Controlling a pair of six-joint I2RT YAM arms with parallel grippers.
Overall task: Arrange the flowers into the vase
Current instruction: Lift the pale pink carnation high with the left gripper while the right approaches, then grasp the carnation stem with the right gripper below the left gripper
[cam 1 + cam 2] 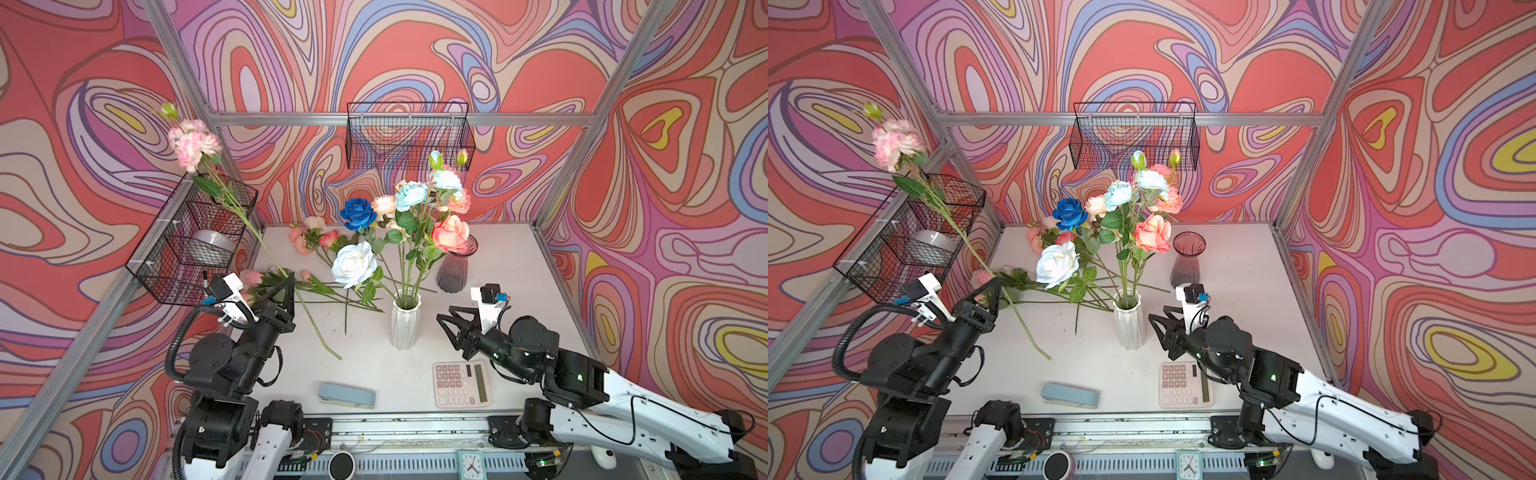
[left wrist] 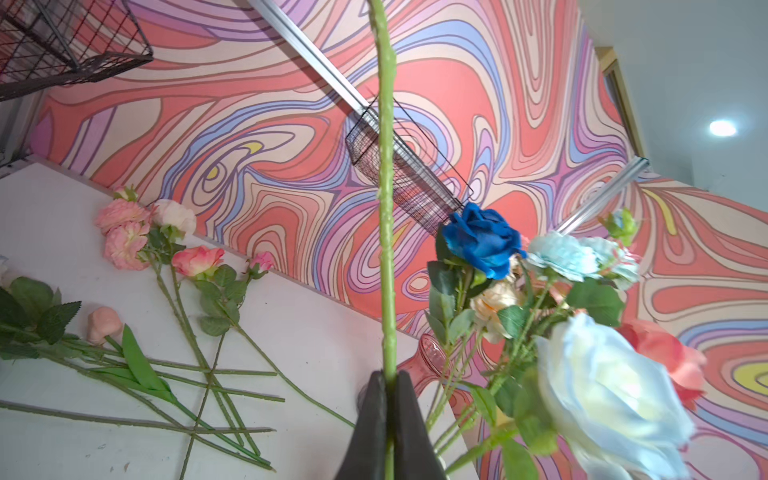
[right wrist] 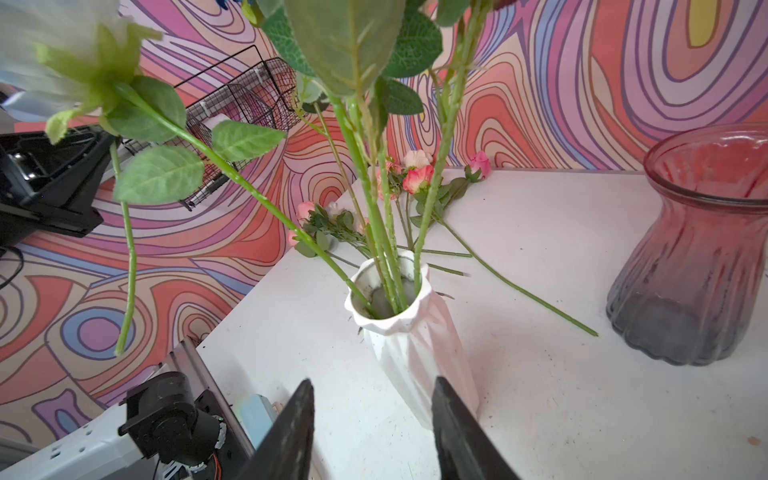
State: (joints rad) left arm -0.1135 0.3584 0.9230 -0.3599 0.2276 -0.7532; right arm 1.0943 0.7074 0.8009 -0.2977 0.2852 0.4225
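Left wrist view: left gripper (image 2: 388, 376) clamped shut on the green stem (image 2: 384, 166) of a pink peony (image 1: 192, 143), head raised high near the wire basket (image 1: 195, 245). Right gripper (image 3: 372, 382) jaws apart, just beside the white vase (image 3: 415, 345). Flowers (image 1: 411, 195): several stand in that vase, others lie on the table (image 1: 519, 266) behind it.

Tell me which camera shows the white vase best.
The right wrist view: the white vase is close, with its mouth and stems plain. Both top views show it whole but small; the left wrist view misses it.
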